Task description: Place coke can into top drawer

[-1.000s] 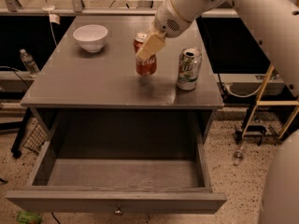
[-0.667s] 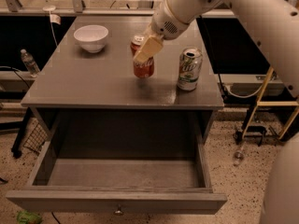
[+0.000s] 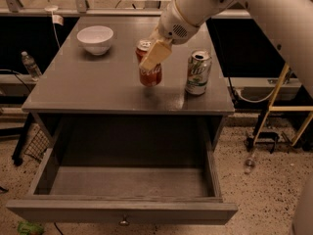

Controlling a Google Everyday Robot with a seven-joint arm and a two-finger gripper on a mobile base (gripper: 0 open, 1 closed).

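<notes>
Camera view: my gripper (image 3: pixel 151 58) closed on the coke can (image 3: pixel 150 75) over the table (image 3: pixel 88 89).
One pale finger (image 3: pixel 155 56) lay across the can's front and the other was hidden behind it, so I judged the jaws closed around its upper half, holding nothing else. The can stood nearly upright, long axis vertical, its base seemingly just clear of the tabletop. A green-and-white can (image 3: pixel 198 72) stood just beside it and a white bowl (image 3: pixel 95 38) well apart on the other side. The top drawer (image 3: pixel 122 212) stood pulled out, below the can and nearer the camera. So the coming move, I judged, ran out past the table's front edge and then down, can kept upright.
</notes>
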